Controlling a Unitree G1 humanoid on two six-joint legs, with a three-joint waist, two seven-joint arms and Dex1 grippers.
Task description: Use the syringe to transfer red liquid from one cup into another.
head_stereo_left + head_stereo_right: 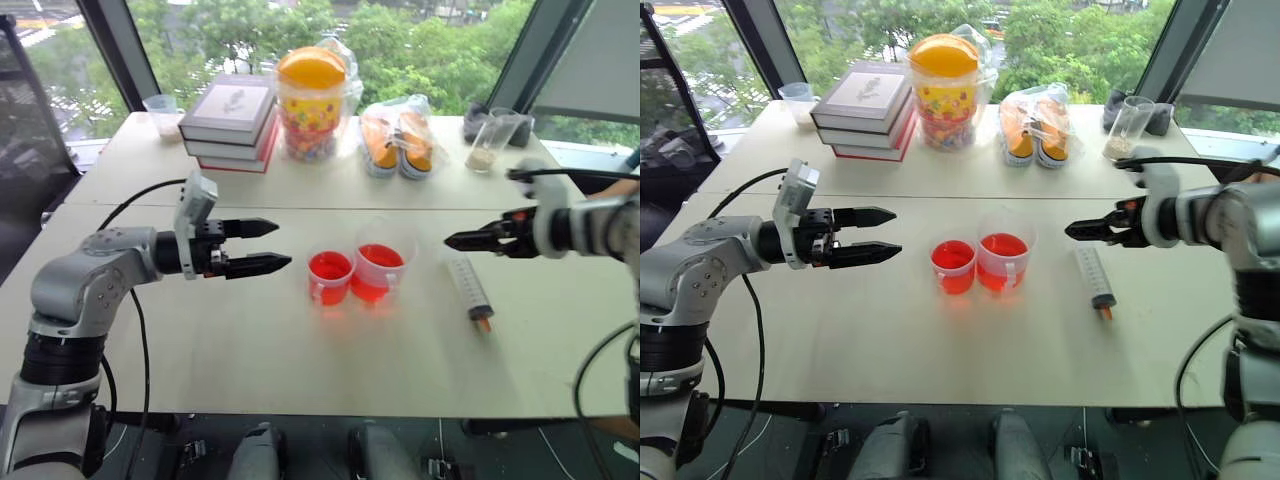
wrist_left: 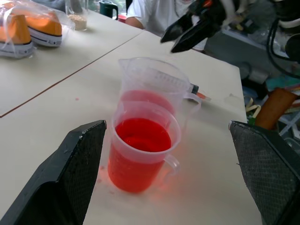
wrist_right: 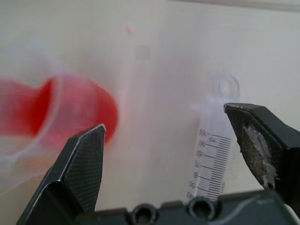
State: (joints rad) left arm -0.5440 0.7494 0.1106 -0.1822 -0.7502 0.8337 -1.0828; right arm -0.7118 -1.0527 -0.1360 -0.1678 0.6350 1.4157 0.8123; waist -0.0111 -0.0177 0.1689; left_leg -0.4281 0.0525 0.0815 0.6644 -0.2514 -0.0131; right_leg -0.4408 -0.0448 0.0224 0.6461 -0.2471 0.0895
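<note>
Though near cups (image 1: 355, 275), syringe (image 1: 468, 288) untouched.

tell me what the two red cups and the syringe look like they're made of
Shorter cup and taller cup: likely clear, slightly frosted plastic; the red liquid shows through the walls, and each has a moulded handle. Syringe: apparently clear plastic barrel with printed scale marks and an orange-red tip, lying on the table.

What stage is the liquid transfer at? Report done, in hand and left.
Done, apparently: the shorter cup is red nearly to its rim, the taller cup about half full, and the syringe lies flat on the table. In hand: nothing; the left gripper and right gripper are both open and empty. Left: seemingly nothing, or another draw.
</note>
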